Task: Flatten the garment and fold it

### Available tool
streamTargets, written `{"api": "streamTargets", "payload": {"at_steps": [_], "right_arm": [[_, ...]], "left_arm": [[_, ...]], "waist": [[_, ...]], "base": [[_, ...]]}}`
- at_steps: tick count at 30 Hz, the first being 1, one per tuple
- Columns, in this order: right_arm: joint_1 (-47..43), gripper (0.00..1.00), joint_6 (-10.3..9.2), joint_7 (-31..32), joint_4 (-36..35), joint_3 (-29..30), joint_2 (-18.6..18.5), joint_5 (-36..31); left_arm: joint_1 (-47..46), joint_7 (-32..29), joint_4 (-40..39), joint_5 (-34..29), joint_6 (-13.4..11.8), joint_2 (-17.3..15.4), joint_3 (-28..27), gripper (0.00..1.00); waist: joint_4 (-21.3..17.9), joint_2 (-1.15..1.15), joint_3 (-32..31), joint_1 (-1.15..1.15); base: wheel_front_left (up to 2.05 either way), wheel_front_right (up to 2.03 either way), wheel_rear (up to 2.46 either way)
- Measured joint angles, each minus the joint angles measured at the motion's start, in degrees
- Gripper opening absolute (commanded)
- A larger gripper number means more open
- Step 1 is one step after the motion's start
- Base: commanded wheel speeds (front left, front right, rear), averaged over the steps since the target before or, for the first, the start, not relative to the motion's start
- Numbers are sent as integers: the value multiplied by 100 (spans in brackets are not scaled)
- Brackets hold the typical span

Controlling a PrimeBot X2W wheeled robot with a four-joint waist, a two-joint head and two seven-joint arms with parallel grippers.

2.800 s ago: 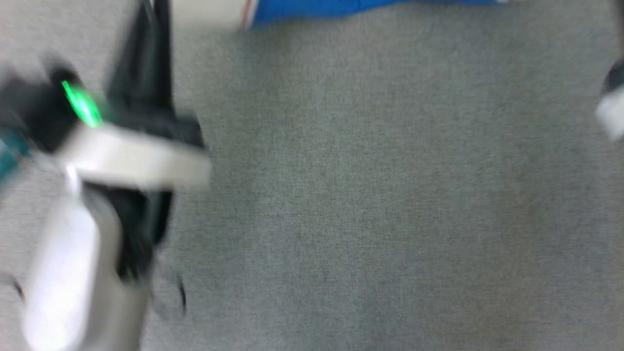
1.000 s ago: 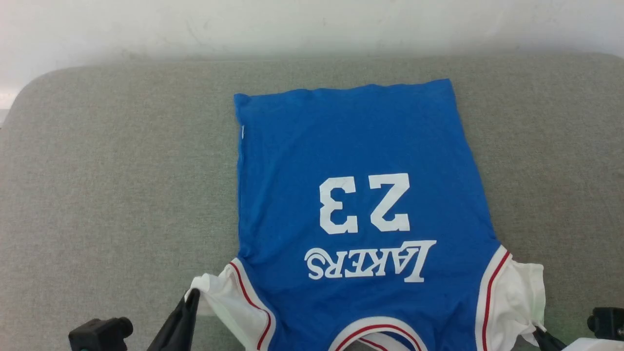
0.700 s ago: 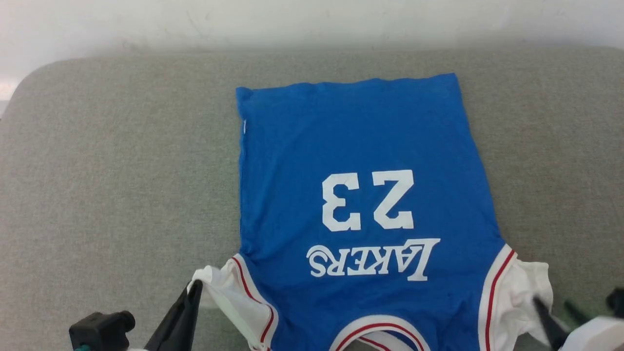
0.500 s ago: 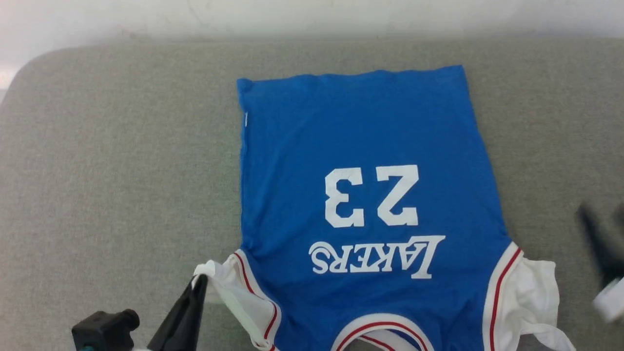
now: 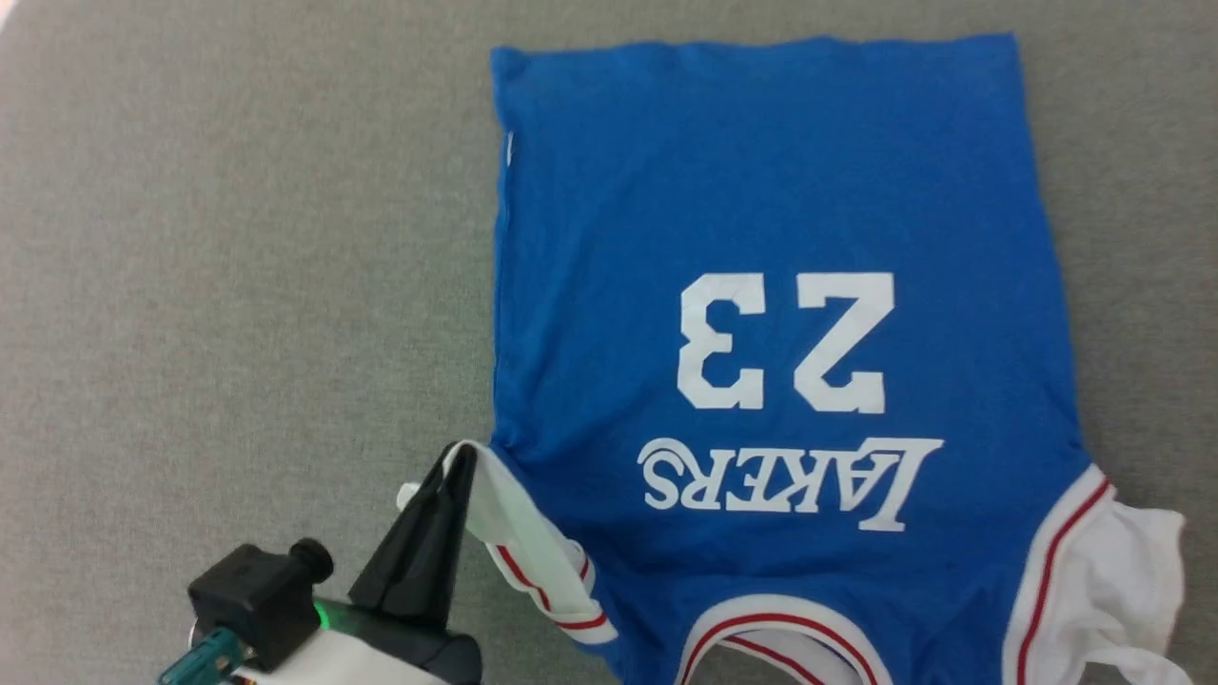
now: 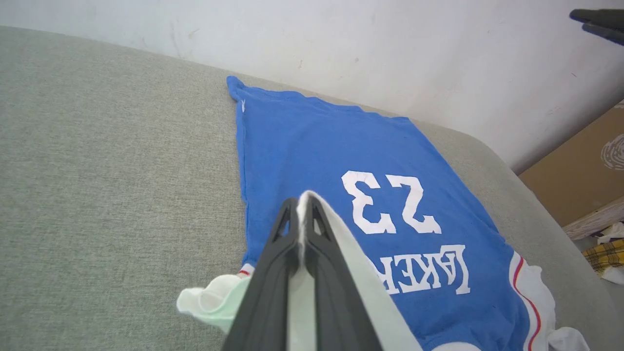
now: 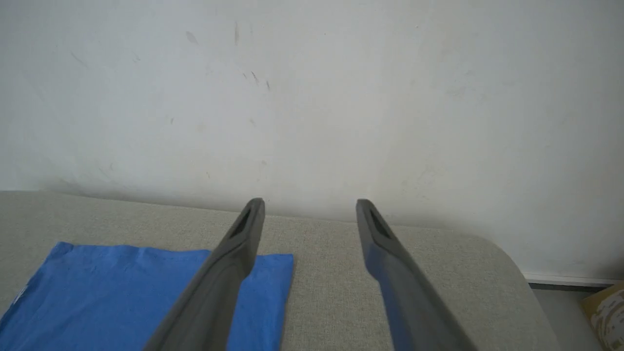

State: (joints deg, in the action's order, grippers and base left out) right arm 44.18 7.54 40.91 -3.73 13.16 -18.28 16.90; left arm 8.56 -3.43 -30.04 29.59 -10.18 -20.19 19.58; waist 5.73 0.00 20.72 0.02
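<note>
garment (image 5: 780,190): is lying print-up on the grey cushion (image 5: 238,285), hem at the far side and collar at the near edge, so the lettering is reading upside down from the robot.
long axis: is running near to far, collar to hem; the blue body is lying mostly smooth.
left sleeve (image 5: 533,557): is being held up off the cushion at the near left corner, twisted into a narrow band.
left gripper (image 5: 457,466): is pinching the white sleeve fabric, with the jaws closed tight on it and a fold of cloth poking out between the tips.
right sleeve (image 5: 1132,571): is lying crumpled on the cushion at the near right, with nothing gripping it.
right gripper (image 7: 309,202): is standing spread wide and holding nothing, raised over the cushion and pointing at the wall (image 7: 312,97); the garment's far hem is showing low and left of its fingers.
nearer arm: the left one, already on the cloth.
coming move: probably drawing the left sleeve sideways, across the long axis, so it is spreading flat instead of dragging the body askew.
</note>
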Motion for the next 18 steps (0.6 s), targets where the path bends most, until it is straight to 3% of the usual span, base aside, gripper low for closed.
{"api": "streamTargets", "payload": {"at_steps": [8,18], "right_arm": [[1118,100,0,493,1657,18,91,-826],[1206,100,0,727,2267,356,57,-1180]], "left_arm": [[-561,45,29,-167,156,234,378,0],[-850,105,186,-258,232,407,653,0]], "waist": [[304,0,700,0],[814,0,1298,-1]], "base": [[0,0,0],[0,0,0]]}}
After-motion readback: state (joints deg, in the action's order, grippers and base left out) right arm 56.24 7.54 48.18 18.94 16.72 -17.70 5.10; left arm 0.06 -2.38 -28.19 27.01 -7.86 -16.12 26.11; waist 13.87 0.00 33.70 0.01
